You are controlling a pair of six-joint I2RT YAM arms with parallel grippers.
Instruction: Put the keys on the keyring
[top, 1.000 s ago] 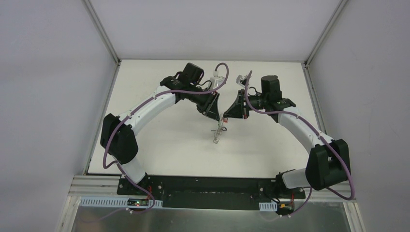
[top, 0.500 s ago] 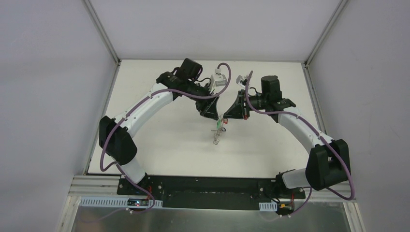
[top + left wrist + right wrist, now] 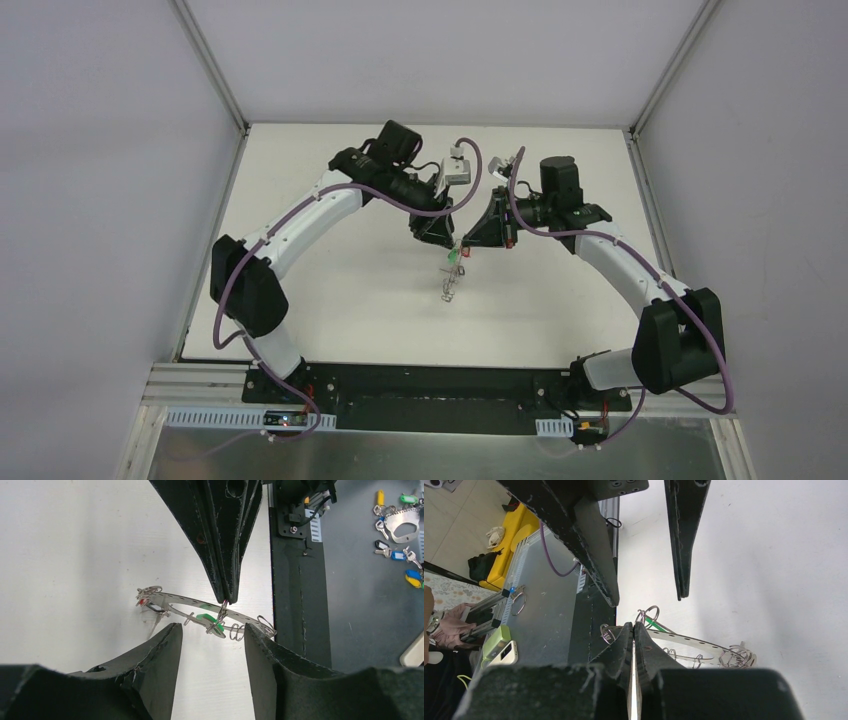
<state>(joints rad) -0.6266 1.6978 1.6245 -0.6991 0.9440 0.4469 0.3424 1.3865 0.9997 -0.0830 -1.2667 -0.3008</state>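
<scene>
1. Looking down from the top camera: the left arm [image 3: 300, 215] and right arm [image 3: 620, 260] each curve inward in an arc and meet nose to nose over the middle of the table [image 3: 350, 300]. One keyring [image 3: 449, 282] hangs tilted just under the left gripper [image 3: 447, 240] and right gripper [image 3: 466, 243]. Can't tell if its low end touches the table. One green key [image 3: 456, 255] shows up here.
2. Left wrist cam: the left gripper's fingers [image 3: 167, 650] stand apart either side of the ring's near edge, gripping nothing. The right gripper points in from above, tips pressed together, pinching a small wire loop on the ring's band. I count three keys: green, plus a red key [image 3: 143, 601] and a dark key [image 3: 154, 609] at the left end.
3. Right wrist cam: same pinch from behind, with the jaws tight on the small wire loop. The left gripper's two fingers are spread opposite. Only the green key is visible.
</scene>
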